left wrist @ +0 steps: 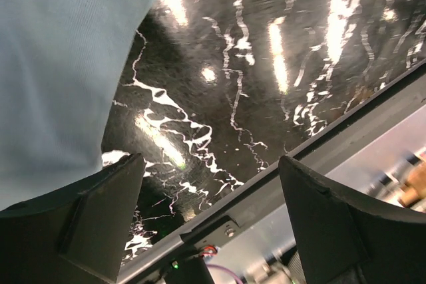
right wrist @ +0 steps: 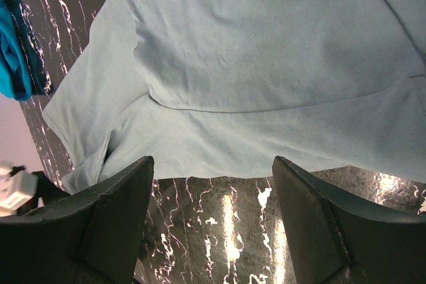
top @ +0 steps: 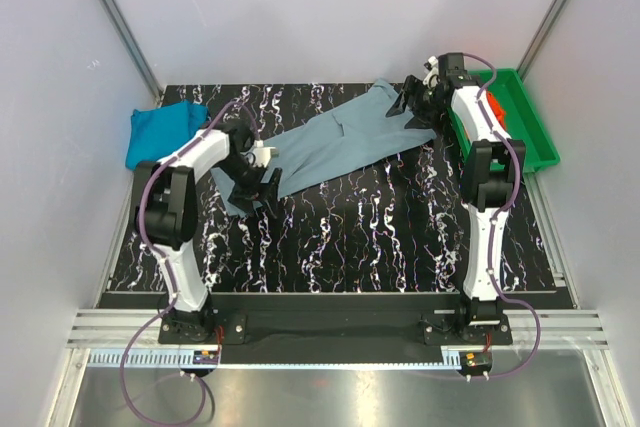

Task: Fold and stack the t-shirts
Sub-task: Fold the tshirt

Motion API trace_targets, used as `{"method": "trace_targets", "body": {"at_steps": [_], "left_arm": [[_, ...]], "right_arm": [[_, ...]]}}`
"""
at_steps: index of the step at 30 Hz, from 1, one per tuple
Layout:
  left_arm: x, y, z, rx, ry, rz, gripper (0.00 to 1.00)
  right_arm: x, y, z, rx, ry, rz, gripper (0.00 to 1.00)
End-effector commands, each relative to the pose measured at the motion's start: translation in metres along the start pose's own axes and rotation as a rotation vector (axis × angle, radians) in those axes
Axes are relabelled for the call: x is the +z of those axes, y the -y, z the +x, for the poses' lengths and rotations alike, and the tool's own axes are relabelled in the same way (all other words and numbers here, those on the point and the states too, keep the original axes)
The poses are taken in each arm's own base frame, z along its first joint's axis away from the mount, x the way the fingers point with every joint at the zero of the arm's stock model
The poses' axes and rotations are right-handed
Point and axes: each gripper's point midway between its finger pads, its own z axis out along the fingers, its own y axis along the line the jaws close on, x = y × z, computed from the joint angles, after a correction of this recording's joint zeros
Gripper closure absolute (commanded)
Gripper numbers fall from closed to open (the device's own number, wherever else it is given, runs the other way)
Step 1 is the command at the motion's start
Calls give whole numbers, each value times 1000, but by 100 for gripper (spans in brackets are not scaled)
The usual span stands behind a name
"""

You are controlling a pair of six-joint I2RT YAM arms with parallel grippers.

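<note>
Grey-blue t-shirt (top: pixel 340 142) spread between left gripper (top: pixel 257 193) and right gripper (top: pixel 413 105)

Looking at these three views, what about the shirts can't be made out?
orange-red shirt: top view, only a sliver shows in the green tray behind the right arm; folded or not, unclear.
grey-blue shirt: part of it hides under the left gripper in the top view.
teal shirt: cut off by the left edge in the right wrist view.
</note>
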Motion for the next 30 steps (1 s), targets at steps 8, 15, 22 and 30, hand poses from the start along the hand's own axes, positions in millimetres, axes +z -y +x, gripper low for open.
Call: {"method": "trace_targets", "body": {"at_steps": [8, 15, 22, 30], "left_arm": [[2, -9, 7, -29, -40, -36, 11], [-3, -19, 5, -23, -27, -100, 10], [-11, -28, -13, -5, 0, -151, 9], [-20, -58, -60, -21, 68, -206, 9]], "right_arm": [[10, -2, -21, -79, 50, -1, 20], [43, 21, -13, -86, 10, 34, 20], [68, 30, 7, -73, -48, 47, 20], [74, 36, 13, -67, -67, 56, 20]]}}
